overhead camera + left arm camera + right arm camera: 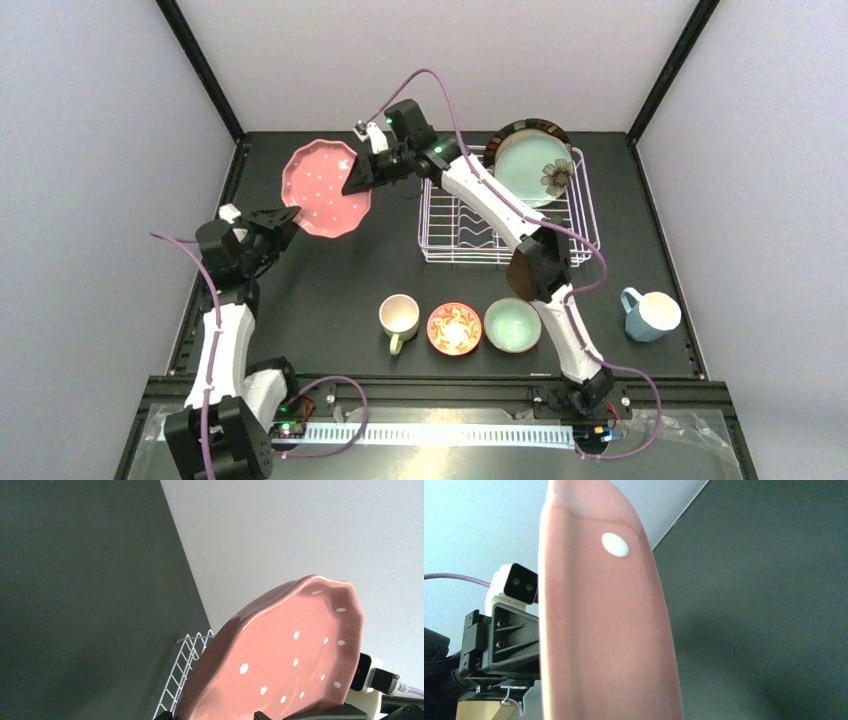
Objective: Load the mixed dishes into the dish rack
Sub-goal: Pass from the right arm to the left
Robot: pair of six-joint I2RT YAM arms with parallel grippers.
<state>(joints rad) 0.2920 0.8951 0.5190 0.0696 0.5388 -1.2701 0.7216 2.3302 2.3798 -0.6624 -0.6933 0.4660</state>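
The pink dotted scalloped plate (322, 187) hangs tilted in the air left of the dish rack (505, 210). My left gripper (284, 220) is shut on its lower left rim; the plate (280, 665) fills the space between the jaws. My right gripper (356, 176) is at the plate's right rim, and the plate's edge (604, 630) hides its fingers. The brown-rimmed plate (527, 131) and teal flower plate (535, 168) stand in the rack. The cream mug (399, 318), red-orange bowl (454, 328), mint bowl (512, 325) and blue mug (651, 314) sit on the table.
The rack's left end (182, 667) shows beside the plate. Black frame posts (205, 70) stand at the back corners, with grey walls on each side. The left arm's gripper body (499, 635) is close behind the plate.
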